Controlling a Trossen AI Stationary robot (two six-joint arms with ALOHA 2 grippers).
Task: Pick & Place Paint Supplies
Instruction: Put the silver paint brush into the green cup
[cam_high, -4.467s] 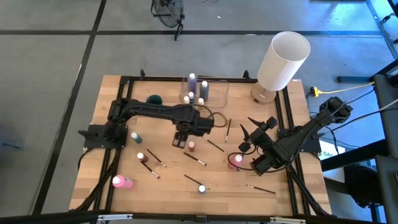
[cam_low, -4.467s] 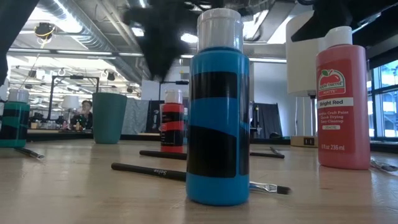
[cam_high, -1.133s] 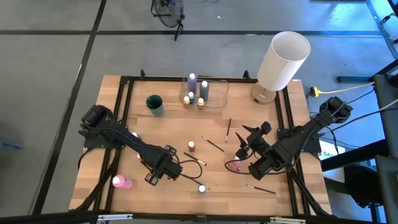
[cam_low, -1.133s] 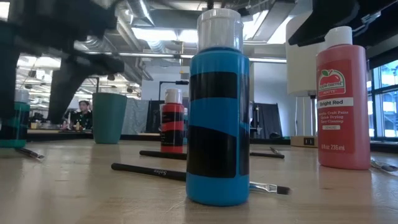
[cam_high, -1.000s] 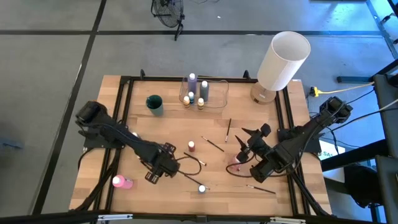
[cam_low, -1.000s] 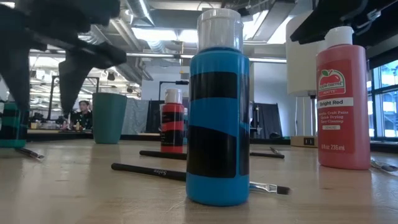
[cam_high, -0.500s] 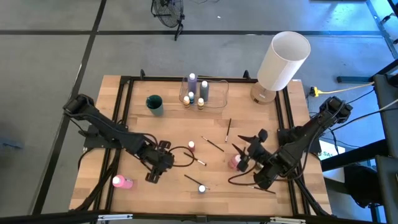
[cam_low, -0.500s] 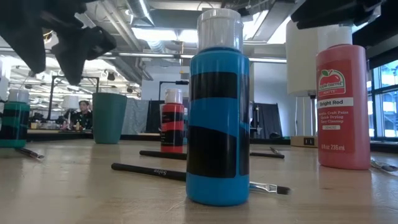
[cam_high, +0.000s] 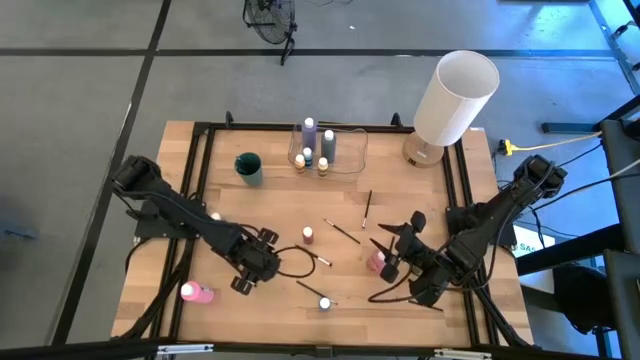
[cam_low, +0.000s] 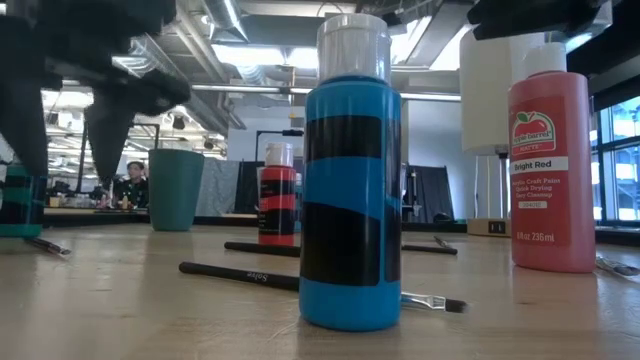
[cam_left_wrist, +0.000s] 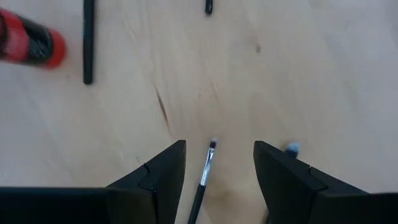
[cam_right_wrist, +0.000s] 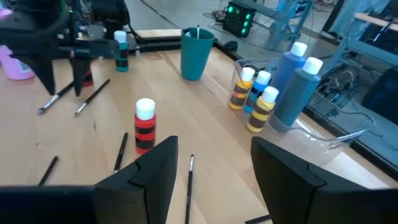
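Paint bottles (cam_high: 308, 234) and paintbrushes (cam_high: 347, 233) are lying scattered (well apart) across the wooden desk (cam_high: 400, 195), with a teal cup (cam_high: 248, 166) and clear container (cam_high: 350, 150) sitting toward its far edge.

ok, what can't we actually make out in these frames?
- Left end effector: the left wrist view cuts off the handle of the brush between its open fingers.
- Pink bottle: in the high view the right end effector partly covers it.
- Blue bottle: in the low view it hides the middle of the brush behind it.
- Container: bottle labels are too small in the high view.
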